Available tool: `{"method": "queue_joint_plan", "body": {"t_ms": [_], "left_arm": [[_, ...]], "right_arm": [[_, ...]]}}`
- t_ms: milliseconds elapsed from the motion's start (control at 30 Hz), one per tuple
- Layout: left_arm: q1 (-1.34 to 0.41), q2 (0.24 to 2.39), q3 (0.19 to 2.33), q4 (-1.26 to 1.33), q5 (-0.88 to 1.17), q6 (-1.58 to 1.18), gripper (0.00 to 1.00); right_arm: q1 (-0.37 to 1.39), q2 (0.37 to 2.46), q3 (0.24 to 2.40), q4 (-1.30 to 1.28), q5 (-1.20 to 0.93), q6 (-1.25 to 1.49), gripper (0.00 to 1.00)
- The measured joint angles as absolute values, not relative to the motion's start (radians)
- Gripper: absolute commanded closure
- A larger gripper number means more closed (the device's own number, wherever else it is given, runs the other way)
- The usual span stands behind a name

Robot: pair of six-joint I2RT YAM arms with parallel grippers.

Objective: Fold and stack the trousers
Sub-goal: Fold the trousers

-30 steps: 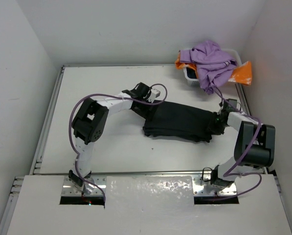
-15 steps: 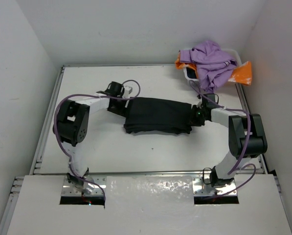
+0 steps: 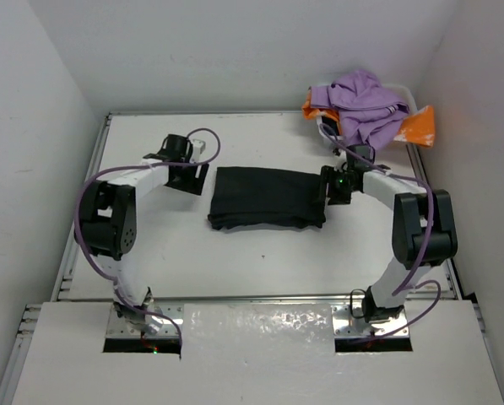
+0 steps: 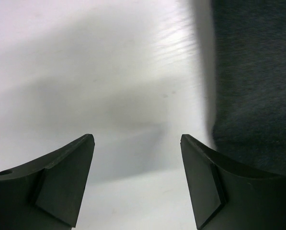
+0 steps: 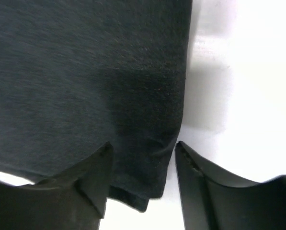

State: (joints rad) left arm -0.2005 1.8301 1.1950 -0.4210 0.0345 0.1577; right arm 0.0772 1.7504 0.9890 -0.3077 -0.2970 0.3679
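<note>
Left pincer and right pincer gape empty; the right, at 3 o'clock, may snag the trousers' fold

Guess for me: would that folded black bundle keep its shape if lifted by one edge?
Probably not: the trousers look like soft layered cloth, so lifted by one edge they would likely sag and unfold. Pushed, the matte weave would probably bunch up rather than slide. Lying flat, they seem unlikely to roll.
</note>
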Motion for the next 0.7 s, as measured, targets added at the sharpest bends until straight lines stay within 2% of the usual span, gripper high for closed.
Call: {"method": "queue_joint_plan", "body": {"t_ms": [67, 100, 233, 467, 700], "left_arm": [[-0.179, 1.806, 1.197, -0.437, 0.037, 0.157, 0.28], [-0.171, 1.795, 1.200, -0.444, 0.039, 0.157, 0.28], [-0.137, 1.743, 1.212, -0.471, 0.055, 0.152, 0.27], [-0.014, 1.666, 1.213, -0.484, 0.093, 0.146, 0.27], [0.133, 1.633, 1.199, -0.485, 0.082, 0.141, 0.27]], "right_arm": [[0.062, 1.724, 1.005, -0.334, -0.300, 0.354, 0.35], [0.044, 1.706, 1.010, -0.347, -0.302, 0.353, 0.23], [-0.114, 1.606, 1.022, -0.392, -0.315, 0.347, 0.02], [-0.390, 1.452, 1.066, -0.496, -0.291, 0.305, 0.01], [-0.555, 1.354, 0.994, -0.514, -0.245, 0.308, 0.01]]}}
